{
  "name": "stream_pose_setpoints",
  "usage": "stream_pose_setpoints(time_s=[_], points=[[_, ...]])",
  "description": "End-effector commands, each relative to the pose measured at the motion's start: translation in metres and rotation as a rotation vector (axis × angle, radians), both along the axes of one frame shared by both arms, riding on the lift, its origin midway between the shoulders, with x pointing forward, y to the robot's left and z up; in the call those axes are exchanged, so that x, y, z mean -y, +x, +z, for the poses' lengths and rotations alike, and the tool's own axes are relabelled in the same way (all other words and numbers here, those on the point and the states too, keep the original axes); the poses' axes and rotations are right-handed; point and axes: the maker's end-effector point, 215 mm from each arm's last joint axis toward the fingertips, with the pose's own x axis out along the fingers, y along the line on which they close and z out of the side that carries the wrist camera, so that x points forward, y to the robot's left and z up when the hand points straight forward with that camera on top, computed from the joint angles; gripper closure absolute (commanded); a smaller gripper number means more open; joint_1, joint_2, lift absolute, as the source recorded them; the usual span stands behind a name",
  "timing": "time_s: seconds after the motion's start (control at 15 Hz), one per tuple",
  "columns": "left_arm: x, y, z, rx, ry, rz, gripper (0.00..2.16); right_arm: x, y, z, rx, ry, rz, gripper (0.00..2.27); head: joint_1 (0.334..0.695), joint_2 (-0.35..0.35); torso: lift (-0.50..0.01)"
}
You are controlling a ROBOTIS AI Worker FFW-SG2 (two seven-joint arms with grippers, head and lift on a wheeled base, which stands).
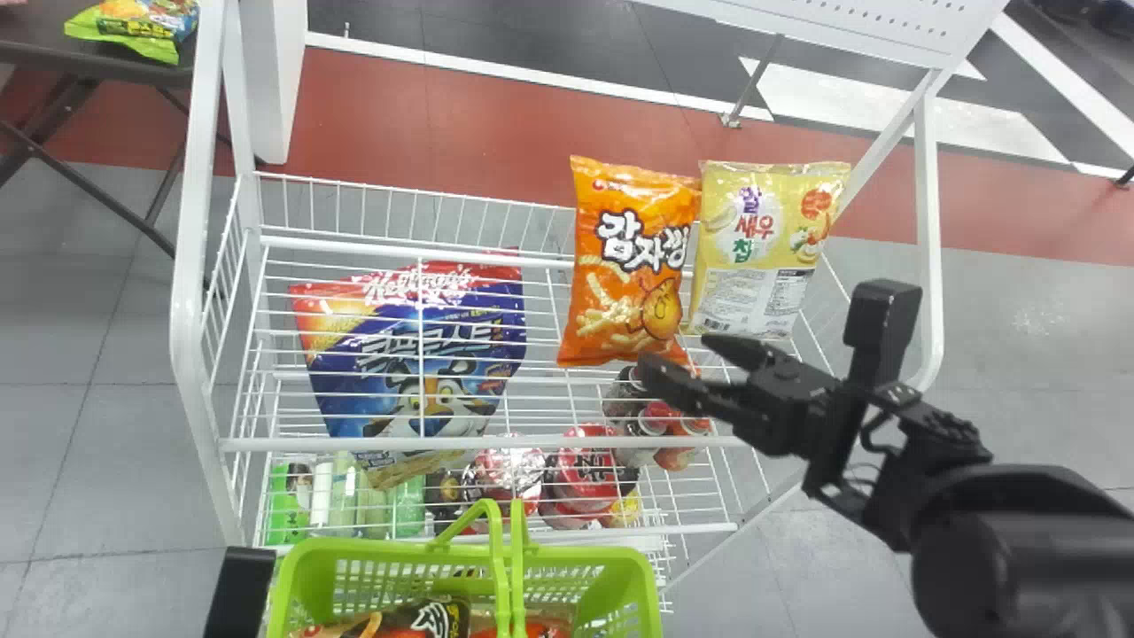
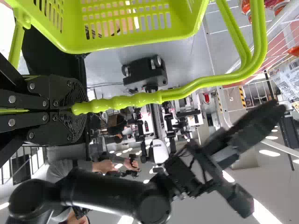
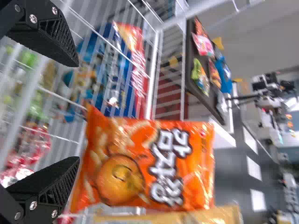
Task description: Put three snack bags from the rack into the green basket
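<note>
With seemingly two glossy snack bags in the green plastic basket, its handle pinched by my left gripper, probably one remained, my right gripper spread near the orange pillow-shaped bag along the white wire rack's far edge.

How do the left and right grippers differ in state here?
The left gripper has its fingers closed together, while the right gripper has its fingers spread apart. The left gripper grasps the green basket handle; the right gripper holds nothing and points toward the orange snack bag. Both have two black fingers.
</note>
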Motion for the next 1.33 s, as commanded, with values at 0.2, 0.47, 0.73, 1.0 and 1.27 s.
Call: stream_pose_setpoints(time_s=[0.2,0.47,0.73,1.0,1.27], points=[[0.003,-0.003,0.0,-0.002,0.004,-0.009,1.46,0.0,0.073,-0.011,0.018,-0.016,-0.012,0.11,0.695,-0.35,0.0],[0.005,-0.005,0.0,-0.005,0.011,-0.024,1.46,0.004,0.086,-0.035,-0.014,-0.045,-0.037,0.11,0.695,-0.35,0.0],[0.005,-0.005,0.0,-0.006,0.01,-0.024,1.46,-0.005,0.094,-0.056,-0.047,-0.052,-0.022,0.32,0.695,-0.35,0.0],[0.007,-0.003,-0.001,-0.005,0.01,-0.03,1.46,-0.007,0.096,-0.047,-0.04,-0.027,-0.004,1.99,0.695,-0.35,0.0],[0.006,-0.003,0.0,-0.004,0.005,-0.023,1.46,-0.009,0.08,-0.032,-0.007,0.003,0.029,2.02,0.695,-0.35,0.0]])
